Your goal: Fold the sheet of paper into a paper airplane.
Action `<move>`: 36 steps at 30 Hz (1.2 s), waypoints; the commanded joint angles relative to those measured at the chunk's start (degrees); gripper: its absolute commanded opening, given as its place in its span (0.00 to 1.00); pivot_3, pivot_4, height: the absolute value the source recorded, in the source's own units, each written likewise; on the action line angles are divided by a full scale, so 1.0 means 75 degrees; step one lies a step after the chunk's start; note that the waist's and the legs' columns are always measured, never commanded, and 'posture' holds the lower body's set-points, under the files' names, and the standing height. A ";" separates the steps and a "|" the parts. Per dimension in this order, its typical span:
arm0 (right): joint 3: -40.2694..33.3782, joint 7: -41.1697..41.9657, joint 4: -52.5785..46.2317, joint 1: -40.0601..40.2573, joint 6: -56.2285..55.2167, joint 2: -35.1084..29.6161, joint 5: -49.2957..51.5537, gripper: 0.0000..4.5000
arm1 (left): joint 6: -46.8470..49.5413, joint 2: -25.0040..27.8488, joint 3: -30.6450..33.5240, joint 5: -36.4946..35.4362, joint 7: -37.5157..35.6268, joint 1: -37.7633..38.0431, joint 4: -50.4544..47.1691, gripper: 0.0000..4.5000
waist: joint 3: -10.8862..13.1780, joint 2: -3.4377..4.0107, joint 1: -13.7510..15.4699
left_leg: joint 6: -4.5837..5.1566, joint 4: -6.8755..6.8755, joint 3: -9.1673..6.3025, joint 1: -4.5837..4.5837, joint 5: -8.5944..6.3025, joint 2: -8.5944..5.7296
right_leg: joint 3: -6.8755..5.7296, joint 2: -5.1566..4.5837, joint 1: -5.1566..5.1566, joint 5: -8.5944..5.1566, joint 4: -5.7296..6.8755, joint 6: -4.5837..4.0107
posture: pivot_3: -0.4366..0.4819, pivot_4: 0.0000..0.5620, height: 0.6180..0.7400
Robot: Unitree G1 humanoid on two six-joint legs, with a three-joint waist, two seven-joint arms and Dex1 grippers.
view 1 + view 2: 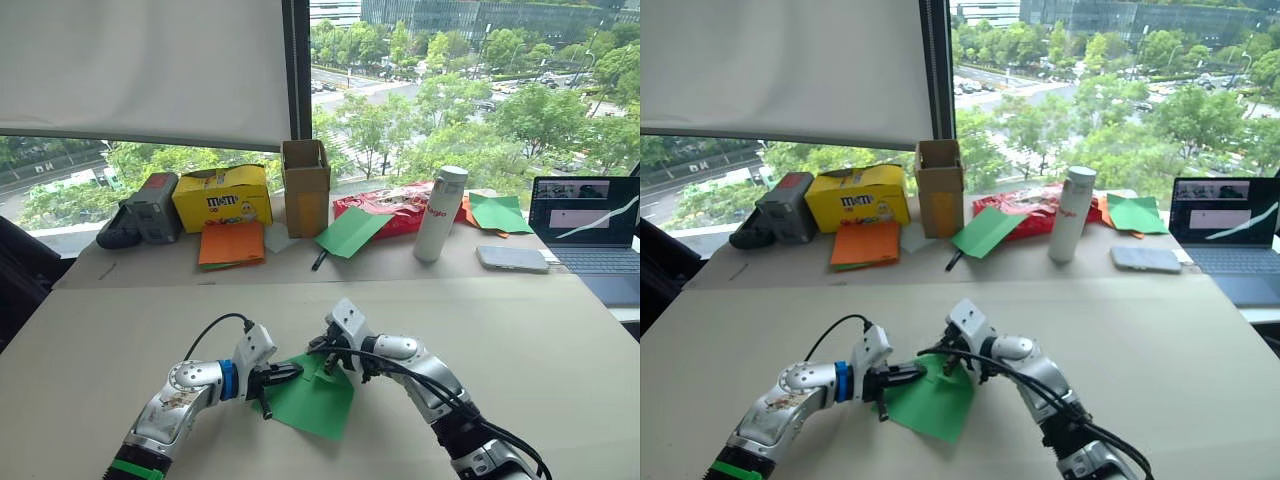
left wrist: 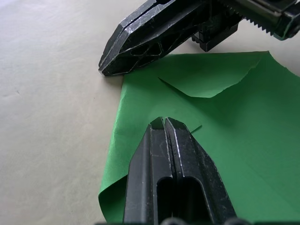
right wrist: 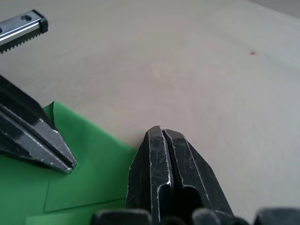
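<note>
The green sheet of paper (image 1: 318,400) lies mostly flat on the near table, between my two arms. One flap (image 2: 206,79) at its far side is folded over. My left gripper (image 2: 164,123) is shut, and its tips rest on top of the sheet near its left edge. My right gripper (image 3: 161,131) is also shut, with its tips down at the sheet's far edge, close to the left gripper's tips. In the left eye view the left gripper (image 1: 296,372) and the right gripper (image 1: 329,366) nearly meet over the sheet's upper left part. The paper airplane is not made yet.
Along the back of the table stand a grey device (image 1: 150,208), a yellow box (image 1: 222,197), orange paper sheets (image 1: 232,243), a cardboard box (image 1: 306,185), a spare green sheet (image 1: 352,231), a red bag (image 1: 390,208), a white bottle (image 1: 441,213) and a laptop (image 1: 590,225).
</note>
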 commanded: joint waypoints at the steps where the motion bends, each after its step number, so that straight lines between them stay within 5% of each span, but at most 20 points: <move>1: -0.0613 -0.0317 -0.0392 -0.0073 -0.0320 0.0033 0.0197 0.00 | 0.0298 0.0003 -0.0291 0.0172 0.0036 0.0241 0.0389 0.01 | 0.0000 0.0001 0.0020 | 0.0000 0.0000 0.0000 -0.0008 0.0000 -0.0002 | 0.0000 -0.0001 -0.0007 0.0000 0.0000 0.0000 | 0.48 0.27 1.00; 20: 0.0288 0.0236 -0.0695 0.0584 0.0033 -0.0519 -0.0124 0.00 | 0.0382 -0.0154 -0.0225 0.0058 0.0121 0.0187 0.0395 0.01 | 0.0001 0.0002 0.0058 | 0.0002 0.0000 -0.0003 -0.0021 -0.0001 0.0000 | -0.0005 -0.0001 -0.0004 0.0000 -0.0013 0.0000 | 0.48 0.27 1.00; 36: 0.0528 -0.0005 -0.0498 0.0790 0.0261 -0.0566 -0.0433 0.00 | 0.1399 -0.1252 0.0218 -0.0579 0.0954 -0.0829 0.0157 0.01 | 0.0008 -0.0021 0.0068 | -0.0010 0.0001 -0.0005 -0.0031 0.0006 -0.0001 | -0.0005 0.0006 0.0006 0.0000 -0.0012 0.0000 | 0.48 0.27 1.00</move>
